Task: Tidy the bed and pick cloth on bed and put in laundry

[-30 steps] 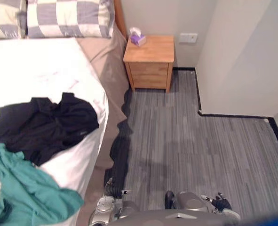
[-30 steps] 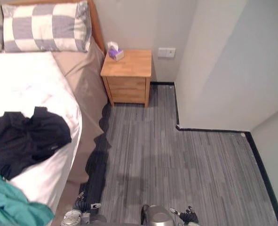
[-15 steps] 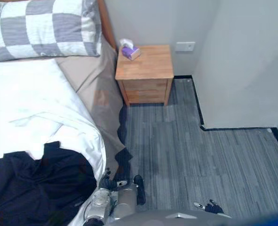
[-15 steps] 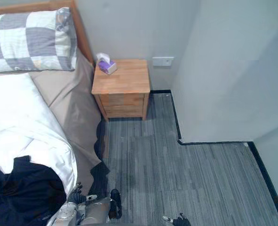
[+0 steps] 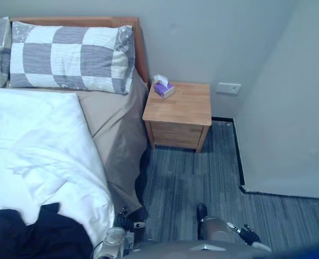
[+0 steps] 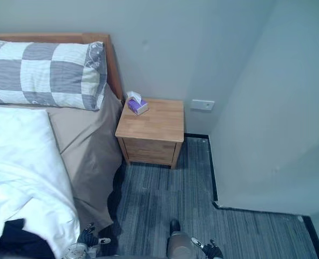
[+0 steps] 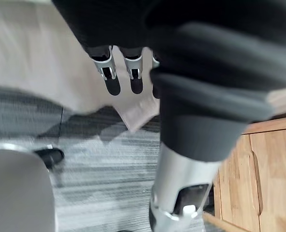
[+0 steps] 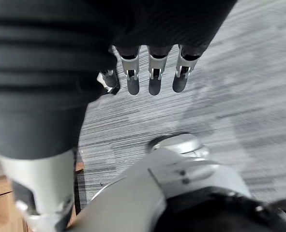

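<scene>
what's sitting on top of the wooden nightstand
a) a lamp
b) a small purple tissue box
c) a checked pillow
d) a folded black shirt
b, a small purple tissue box with a white tissue sticking out of it stands on a back corner of the wooden nightstand, and the rest of the top is bare wood.

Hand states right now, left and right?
Left hand: open, holding nothing.
Right hand: open, holding nothing.
</scene>
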Controlling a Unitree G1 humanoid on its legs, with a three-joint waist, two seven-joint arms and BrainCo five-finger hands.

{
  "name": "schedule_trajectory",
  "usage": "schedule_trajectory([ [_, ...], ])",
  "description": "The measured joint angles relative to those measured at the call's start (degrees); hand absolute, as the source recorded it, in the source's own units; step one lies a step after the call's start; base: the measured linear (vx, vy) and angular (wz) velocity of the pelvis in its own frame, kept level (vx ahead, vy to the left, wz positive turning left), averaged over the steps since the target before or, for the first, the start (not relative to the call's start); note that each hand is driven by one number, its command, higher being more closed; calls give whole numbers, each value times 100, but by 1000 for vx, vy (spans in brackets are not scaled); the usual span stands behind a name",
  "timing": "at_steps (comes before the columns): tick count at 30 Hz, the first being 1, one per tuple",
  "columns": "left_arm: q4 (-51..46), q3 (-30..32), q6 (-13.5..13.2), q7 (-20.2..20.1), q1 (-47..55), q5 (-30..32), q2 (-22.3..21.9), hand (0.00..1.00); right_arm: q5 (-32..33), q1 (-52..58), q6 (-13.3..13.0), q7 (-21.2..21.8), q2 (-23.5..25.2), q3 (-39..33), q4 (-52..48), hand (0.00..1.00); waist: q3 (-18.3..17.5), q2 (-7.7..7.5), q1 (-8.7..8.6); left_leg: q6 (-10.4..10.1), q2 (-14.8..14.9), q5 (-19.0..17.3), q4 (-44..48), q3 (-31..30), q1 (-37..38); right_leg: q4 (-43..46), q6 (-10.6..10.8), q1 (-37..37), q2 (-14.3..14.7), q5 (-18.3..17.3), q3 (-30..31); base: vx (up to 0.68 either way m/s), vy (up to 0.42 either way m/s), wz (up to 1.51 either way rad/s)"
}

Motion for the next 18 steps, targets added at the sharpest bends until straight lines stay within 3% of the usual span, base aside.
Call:
schedule_trajectory([
  [1, -14, -18, -11, -21, -29, 3, -145, 0, 16, 30, 7, 5, -116, -8, -20, 0, 97, 149, -6, -114, 257, -2, 26, 7, 74, 468, -103, -31, 209, -356, -172, 316, -332, 78],
  [2, -30, -16, -53, -34, -51, 4, -241, 0, 16, 33, 3, 5, -142, -10, -45, 0, 139, 187, 13, -111, 305, 20, 101, 35, 77, 745, -147, -90, 252, -588, -207, 381, -338, 76],
  [3, -3, 10, -64, -39, -32, -5, -390, 0, 17, 31, 4, 8, -172, -9, -121, 0, 126, 245, 16, -88, 350, 209, 136, 61, 62, 1255, -362, -160, 305, -1043, -402, 321, -292, 52],
  [5, -11, 94, -87, -36, -15, -9, -406, 0, 15, 30, 19, -10, -175, 7, -113, 0, 110, 259, 34, -91, 540, 430, 136, -4, 148, 1445, -537, 16, 374, -1359, -704, 421, -373, 75],
  [7, -74, 253, -119, -21, 21, -47, -445, 0, 14, 18, 41, -66, -163, 35, -116, 0, 61, 295, 18, -25, 688, 653, 304, -194, 10, 1442, -657, 295, 349, -1446, -1171, 343, -267, 107],
  [9, -343, 296, -163, -5, 118, -304, -473, 0, 9, 109, 47, -125, -130, 85, -109, 0, 27, 175, 30, 79, 770, 1101, 522, -245, -356, 1273, -664, 695, 186, -1436, -1874, 270, -180, 197],
  [10, -520, 293, -177, 17, 204, -440, -454, 0, 1, 180, 38, -143, -132, 148, -131, 0, -14, 119, 35, 120, 862, 1296, 784, 104, -623, 1530, -657, 794, 69, -1432, -2198, 249, -127, 218],
  [11, -550, 284, -178, 21, 202, -474, -445, 0, 1, 186, 33, -160, -146, 203, -165, 0, 5, 161, 13, 157, 984, 1348, 910, 369, -711, 1932, -648, 742, 35, -1427, -2182, -108, 248, 222],
  [12, -565, 277, -199, 21, 156, -504, -451, 0, -32, 157, -20, -187, -177, 285, -306, 0, -4, 168, -16, 63, 1278, 1231, 1149, 990, -932, 2233, -613, 373, -38, -1738, -1838, -412, 619, 225],
  [13, -456, 295, -205, 22, 104, -502, -375, 0, -55, 146, -73, -184, -223, 400, -316, 0, 82, 102, -41, -150, 1324, 1062, 1279, 1575, -993, 1312, -776, 866, -177, -1554, -1989, -486, 822, 257],
  [14, -394, 55, -173, 8, 100, -500, -404, 0, -99, 116, -58, -191, -323, 437, -191, 0, 65, 226, 14, -134, 1347, 958, 1300, 2251, -1020, 1029, -630, 1190, -199, -1470, -2397, -227, 619, 219],
  [15, -428, -41, -178, 7, 104, -500, -403, 0, -111, 91, -71, -190, -344, 448, -169, 0, 47, 231, 52, -97, 1179, 985, 1175, 2670, -1057, 926, -607, 1335, -310, -1458, -2704, -15, 392, 170],
  [17, -425, -53, -168, 12, 162, -501, -396, 0, -194, -89, -57, -180, -416, 488, -82, 0, 36, 281, 61, -53, 798, 1209, 670, 3262, -979, 703, -509, 1639, -479, -1401, -3271, 38, 324, 160],
  [18, -425, -58, -151, 10, 236, -502, -384, 0, -237, -119, -57, -181, -401, 484, -66, 0, 37, 278, 97, -36, 540, 1426, 198, 3193, -829, 579, -449, 1821, -558, -1363, -3491, 76, 308, 140],
])
